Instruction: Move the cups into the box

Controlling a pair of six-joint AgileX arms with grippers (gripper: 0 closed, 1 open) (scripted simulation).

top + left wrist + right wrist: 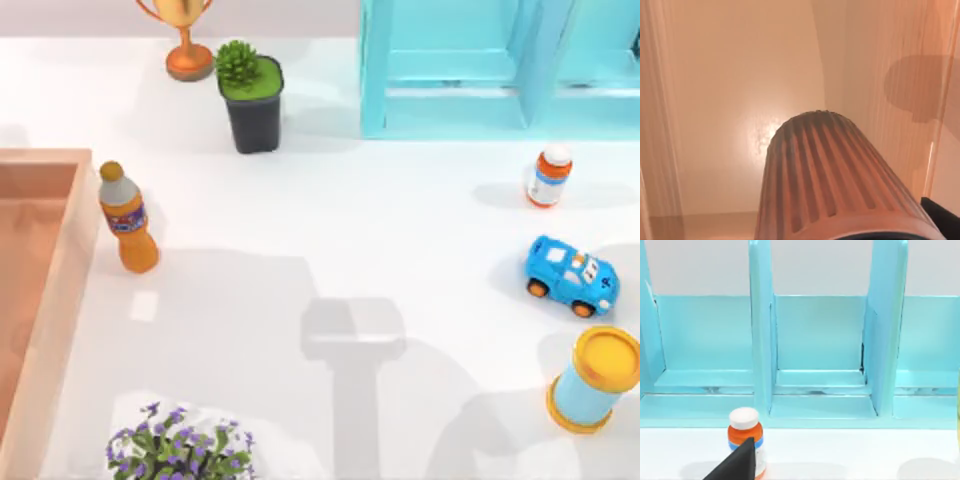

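— Where is the brown cup (835, 175) seen?

— It is seen close up in the left wrist view, ribbed side toward the camera, held over the pale inside of the box (730, 75). A dark tip of the left gripper (942, 215) is seen beside the cup's wide end; whether the fingers are pinching the cup cannot be told.

— And the box on the bench?

— The box (62, 270) is set at the left edge of the bench, with thick light-wood walls and a pale peach floor. An orange drink bottle (127, 218) is stood just beside its right wall.

— What is laid out further off?

— A black plant pot (252, 100) and a gold trophy (185, 35) are placed near the far edge, and a turquoise shelf frame (480, 70) at the far right corner. A pill bottle (549, 176), a blue toy car (572, 276) and a blue cylinder with a yellow lid (596, 380) are spread along the right side. Purple flowers (180, 450) are found at the near edge.

— The right arm?

— A dark fingertip of the right gripper (737, 465) is seen in front of the pill bottle (746, 437), facing the shelf frame (815, 340); its state cannot be told.
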